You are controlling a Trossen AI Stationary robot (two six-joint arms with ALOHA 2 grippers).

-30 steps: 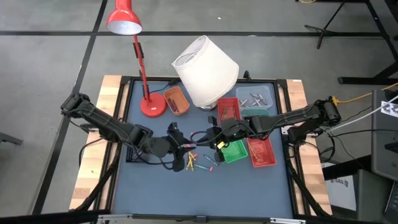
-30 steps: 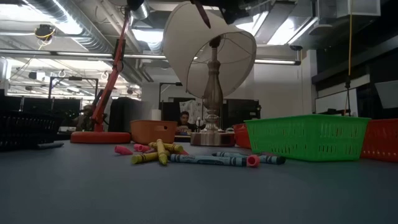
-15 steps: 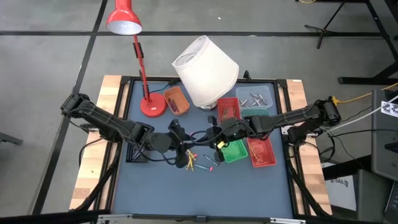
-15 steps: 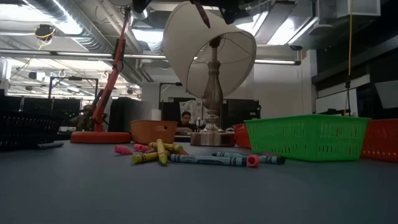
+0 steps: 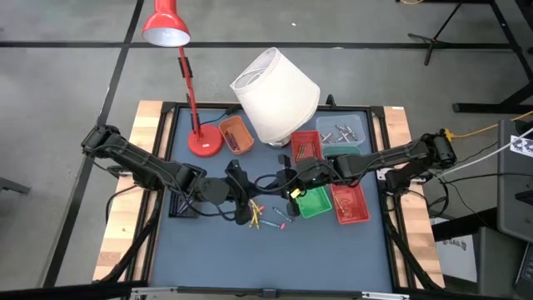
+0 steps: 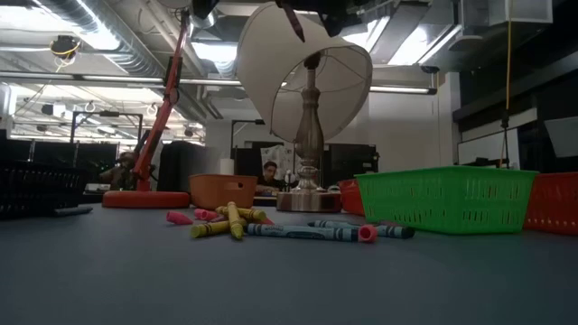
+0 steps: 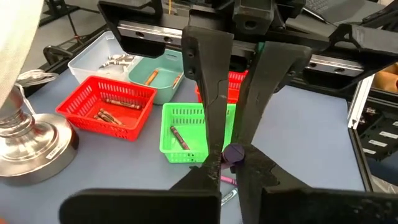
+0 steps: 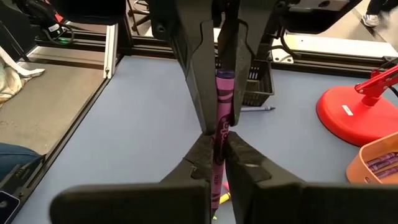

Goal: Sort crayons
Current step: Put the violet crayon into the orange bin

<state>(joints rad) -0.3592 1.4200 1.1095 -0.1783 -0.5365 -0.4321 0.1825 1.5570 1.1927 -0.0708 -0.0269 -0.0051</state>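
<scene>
One magenta-purple crayon (image 8: 222,102) is lifted above the table between my two grippers, which meet fingertip to fingertip at mid-table. My left gripper (image 7: 229,167) comes from the left (image 5: 248,197) and my right gripper (image 8: 219,146) from the right (image 5: 275,185). Both are shut on this crayon. Loose crayons (image 5: 271,218) in pink, yellow and blue-grey lie flat on the blue mat below them and also show in the low view (image 6: 271,226). My left gripper pinches the crayon between its two fingers; the crayon's round end (image 7: 235,152) shows end-on at the fingertips. The fingers come about level from the table's left. The crayon is lifted clear of the table. My right gripper pinches the same crayon's labelled shaft (image 8: 217,134) between its two fingers. The crayon lies along the fingers, and its far part runs on between the left gripper's fingers (image 8: 199,74). The fingers come about level from the table's right.
A green tray (image 5: 314,202) and a red tray (image 5: 350,204) stand right of the grippers. A second red tray (image 5: 306,144), a teal tray (image 5: 341,154), a clear tray (image 5: 344,131) and an orange tray (image 5: 236,133) stand behind. A white-shaded lamp (image 5: 275,83) and a red desk lamp (image 5: 204,140) stand at the back.
My left gripper has gone a little toward the table's right, toward my right gripper, and has then kept still. The loose crayons have not moved.
</scene>
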